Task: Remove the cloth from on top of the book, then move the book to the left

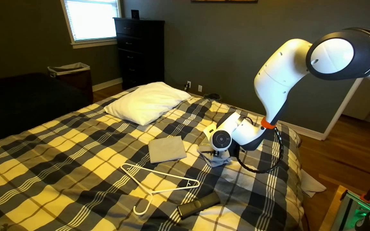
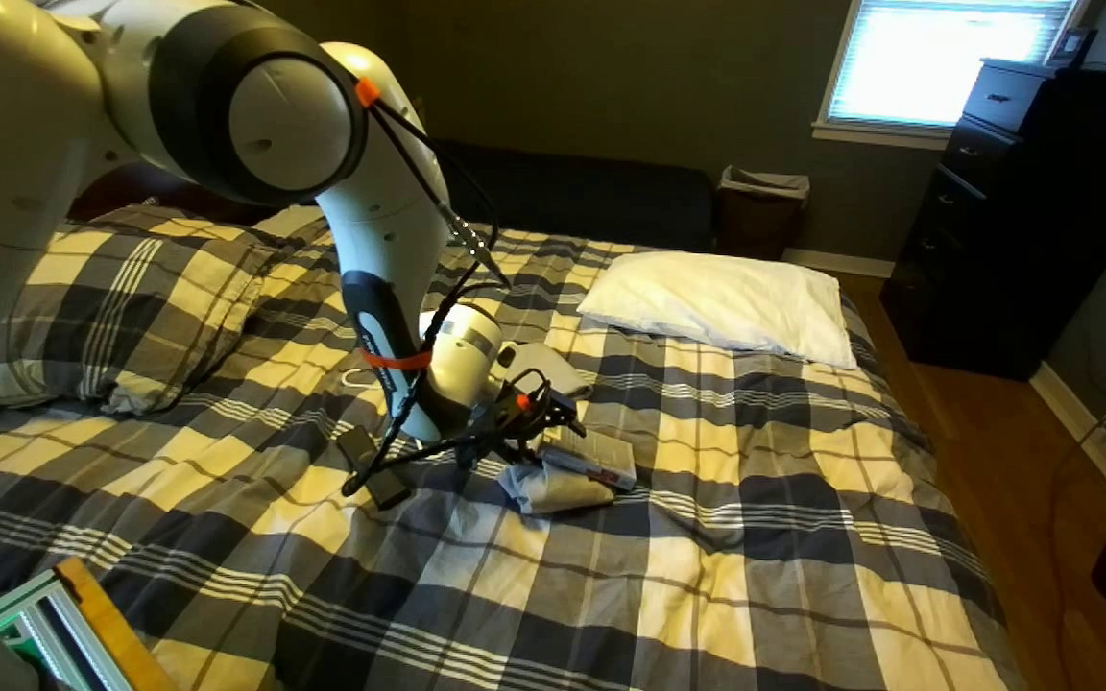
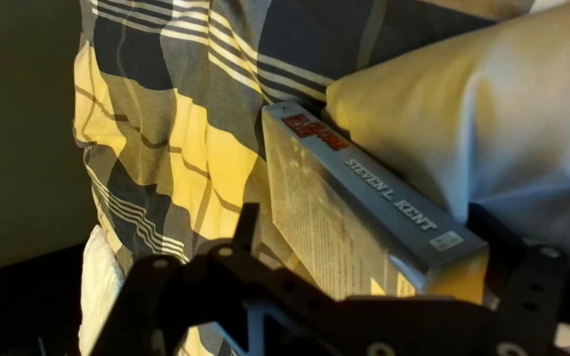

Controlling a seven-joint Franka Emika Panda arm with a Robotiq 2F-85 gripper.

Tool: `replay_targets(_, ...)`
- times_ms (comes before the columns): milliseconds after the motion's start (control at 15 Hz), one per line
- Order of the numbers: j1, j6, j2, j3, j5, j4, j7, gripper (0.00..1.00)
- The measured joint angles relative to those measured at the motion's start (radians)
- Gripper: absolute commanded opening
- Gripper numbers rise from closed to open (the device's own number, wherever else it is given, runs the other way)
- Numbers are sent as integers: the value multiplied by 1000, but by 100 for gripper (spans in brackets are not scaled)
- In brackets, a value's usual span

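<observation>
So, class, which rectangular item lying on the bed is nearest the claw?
The book lettered STEVEN L. KENT. It lies right by the open claw; the plain grey rectangle and the dark remote-like object lie farther off.

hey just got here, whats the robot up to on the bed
A robot arm leans over a bed, its gripper open, with a book showing between the jaws in the wrist view. It isn't gripping yet, but seems ready to close on the book. A pale cloth lies alongside rather than over it; whether any tucks underneath, I can't tell.
</observation>
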Motion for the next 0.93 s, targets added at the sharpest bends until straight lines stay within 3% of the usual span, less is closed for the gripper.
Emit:
replay_targets(667, 14, 12, -42, 13, 1, -10, -3, 100)
replay_targets(733, 14, 12, -43, 13, 1, -10, -3, 75)
replay_targets(800, 13, 12, -43, 12, 1, -10, -3, 74)
replay_targets(933, 12, 12, -41, 8, 2, -10, -3, 58)
